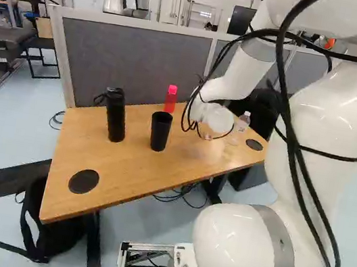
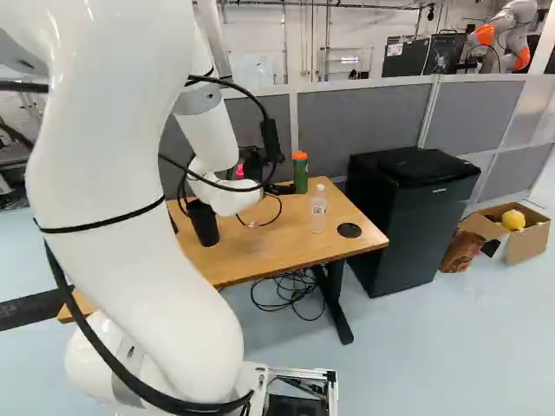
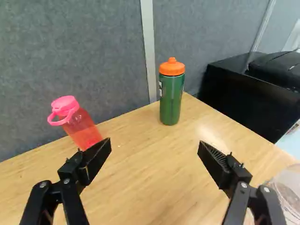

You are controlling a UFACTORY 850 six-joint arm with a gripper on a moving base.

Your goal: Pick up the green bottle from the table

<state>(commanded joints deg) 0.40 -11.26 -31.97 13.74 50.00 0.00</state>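
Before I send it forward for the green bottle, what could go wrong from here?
One finger of the open tool looks close to the pink-capped bottle and might tip it. A clear glass appears beside the other finger, so a swing that way could knock it. The green bottle stands near the grey partition, so overshooting may pin it there.

I count four bottles: a green one [image 3: 171, 98], a pink one [image 3: 83, 127], a clear one [image 2: 319, 212] and a black one [image 1: 115, 119]; one cup [image 1: 160, 132], one glass, one table [image 1: 121, 168], one fridge [image 2: 409, 234], one backpack [image 1: 55, 233].
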